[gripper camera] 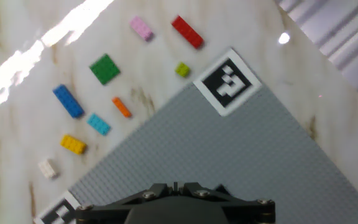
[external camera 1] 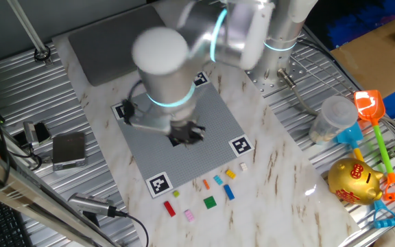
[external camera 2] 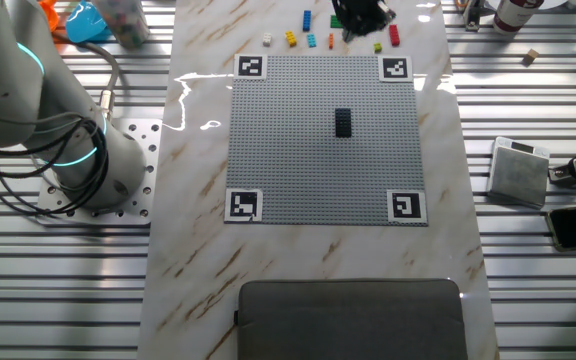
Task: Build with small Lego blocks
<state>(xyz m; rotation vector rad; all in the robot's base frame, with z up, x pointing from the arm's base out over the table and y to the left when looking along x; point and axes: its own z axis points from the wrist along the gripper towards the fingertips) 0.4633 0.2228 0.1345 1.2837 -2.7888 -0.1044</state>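
Note:
Small Lego blocks lie loose on the marble beside the grey studded plate [gripper camera: 241, 162]: red [gripper camera: 187, 32], pink [gripper camera: 141, 28], green [gripper camera: 104, 68], a tiny yellow-green one [gripper camera: 182, 70], blue [gripper camera: 68, 101], orange [gripper camera: 121, 107], light blue [gripper camera: 98, 124], yellow [gripper camera: 73, 144] and white [gripper camera: 47, 168]. A black block [external camera 2: 343, 122] stands on the plate near its middle. My gripper [gripper camera: 175, 185] hangs above the plate's edge on the side of the loose blocks, also seen in both fixed views [external camera 1: 184, 134]. Its jaws are together, with nothing visible between them.
Black-and-white markers [gripper camera: 227, 81] sit at the plate's corners. A grey pad [external camera 2: 353, 318] lies past the plate's far side. A gold piggy bank [external camera 1: 354, 182], toy shovels [external camera 1: 372, 110] and a plastic cup [external camera 1: 333, 118] stand on one side, a small grey box [external camera 1: 68, 149] on the other.

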